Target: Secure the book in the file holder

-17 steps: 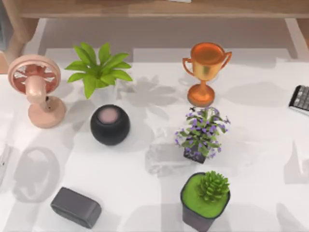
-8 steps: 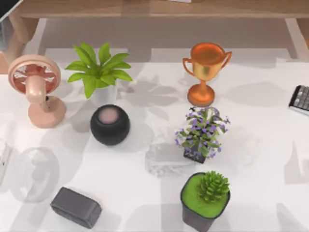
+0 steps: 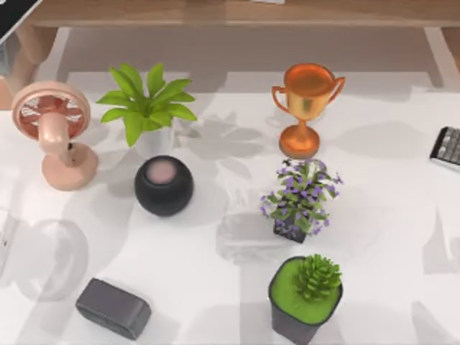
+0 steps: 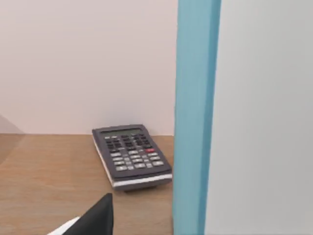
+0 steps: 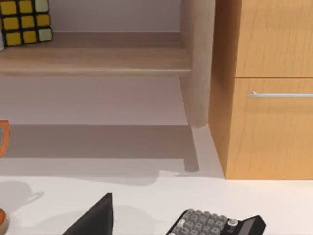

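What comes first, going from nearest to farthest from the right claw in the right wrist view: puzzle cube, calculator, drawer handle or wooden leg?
From the right claw:
1. Calculator, on the white table just ahead.
2. Drawer handle, on the cabinet past the table.
3. Wooden leg, behind the cabinet's front.
4. Puzzle cube, on the back shelf by the wall.

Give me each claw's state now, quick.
Left claw: cannot be told.
Right claw: cannot be told.
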Robot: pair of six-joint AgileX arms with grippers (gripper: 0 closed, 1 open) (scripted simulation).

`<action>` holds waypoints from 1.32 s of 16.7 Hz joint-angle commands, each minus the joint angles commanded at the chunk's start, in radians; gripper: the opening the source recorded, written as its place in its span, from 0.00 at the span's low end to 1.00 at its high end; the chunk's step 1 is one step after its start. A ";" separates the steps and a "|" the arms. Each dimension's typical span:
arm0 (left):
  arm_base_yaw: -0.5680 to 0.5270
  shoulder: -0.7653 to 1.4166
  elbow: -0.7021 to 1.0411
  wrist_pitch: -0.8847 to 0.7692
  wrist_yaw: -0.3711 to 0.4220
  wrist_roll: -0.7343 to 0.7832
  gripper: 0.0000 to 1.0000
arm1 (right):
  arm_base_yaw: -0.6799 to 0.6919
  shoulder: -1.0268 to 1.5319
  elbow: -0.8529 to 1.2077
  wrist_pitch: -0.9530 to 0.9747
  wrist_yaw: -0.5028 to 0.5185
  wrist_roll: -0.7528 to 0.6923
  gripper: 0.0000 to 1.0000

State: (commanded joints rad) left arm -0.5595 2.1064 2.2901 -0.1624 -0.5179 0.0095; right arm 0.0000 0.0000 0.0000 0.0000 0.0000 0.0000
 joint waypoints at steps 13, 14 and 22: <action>0.006 0.029 0.046 -0.018 0.006 0.000 0.47 | 0.000 0.000 0.000 0.000 0.000 0.000 1.00; 0.006 0.029 0.046 -0.018 0.006 0.000 0.40 | 0.000 0.000 0.000 0.000 0.000 0.000 1.00; 0.006 0.029 0.046 -0.018 0.006 0.000 0.00 | 0.000 0.000 0.000 0.000 0.000 0.000 1.00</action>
State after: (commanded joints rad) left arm -0.5535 2.1352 2.3358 -0.1799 -0.5116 0.0091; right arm 0.0000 0.0000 0.0000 0.0000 0.0000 0.0000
